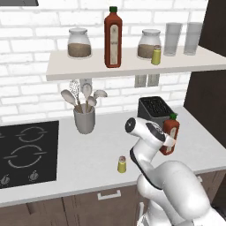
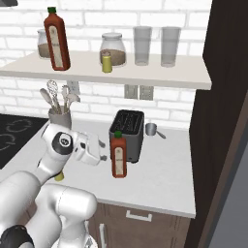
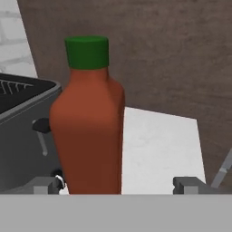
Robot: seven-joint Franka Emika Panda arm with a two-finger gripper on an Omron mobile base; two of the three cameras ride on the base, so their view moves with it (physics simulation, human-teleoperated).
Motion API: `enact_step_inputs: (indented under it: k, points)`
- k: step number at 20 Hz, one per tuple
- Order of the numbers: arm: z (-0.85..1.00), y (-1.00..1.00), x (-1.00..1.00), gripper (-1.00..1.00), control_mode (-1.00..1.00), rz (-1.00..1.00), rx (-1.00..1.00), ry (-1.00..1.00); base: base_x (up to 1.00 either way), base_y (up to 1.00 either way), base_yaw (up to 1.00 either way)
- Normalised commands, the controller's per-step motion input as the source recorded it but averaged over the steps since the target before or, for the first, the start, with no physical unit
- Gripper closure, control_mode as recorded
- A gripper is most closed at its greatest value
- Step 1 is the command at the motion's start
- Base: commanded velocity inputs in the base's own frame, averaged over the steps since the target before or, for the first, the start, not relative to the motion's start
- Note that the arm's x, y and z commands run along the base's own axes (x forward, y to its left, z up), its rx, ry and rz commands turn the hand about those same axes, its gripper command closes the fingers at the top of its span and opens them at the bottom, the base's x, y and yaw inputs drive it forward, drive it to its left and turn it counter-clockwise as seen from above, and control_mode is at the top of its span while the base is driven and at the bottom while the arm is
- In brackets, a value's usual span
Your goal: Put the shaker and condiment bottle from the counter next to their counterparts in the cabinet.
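Hand view: unlabelled condiment bottle (image 3: pixel 88 131)

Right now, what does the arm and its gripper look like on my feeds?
A glossy white arm of rounded segments with dark joint rings and a dark round cap at the wrist. The gripper has a white boxy body and two small dark grey fingertips. No cables show.
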Motion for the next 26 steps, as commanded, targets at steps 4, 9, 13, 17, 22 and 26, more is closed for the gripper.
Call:
enact_step_inputs:
  k: [4, 9, 13, 17, 22, 26]
  points:
    - [-0.31, -0.04, 0.03, -1.00, -1.00, 0.00, 0.00, 0.00, 0.00, 0.00, 0.00]
    - [-0.27, -0.09, 0.17, -1.00, -1.00, 0.00, 0.00, 0.00, 0.00, 0.00, 0.00]
    - [-0.21, -0.26, 0.15, -1.00, -1.00, 0.00, 0.00, 0.00, 0.00, 0.00, 0.00]
    - [-0.22, -0.29, 0.16, -1.00, -1.00, 0.00, 0.00, 0.00, 0.00, 0.00, 0.00]
    - [-0.27, -0.25, 0.24, -1.00, -1.00, 0.00, 0.00, 0.00, 0.00, 0.00, 0.00]
    - [-0.30, -0.08, 0.08, 1.00, -1.00, 0.00, 0.00, 0.02, 0.00, 0.00, 0.00]
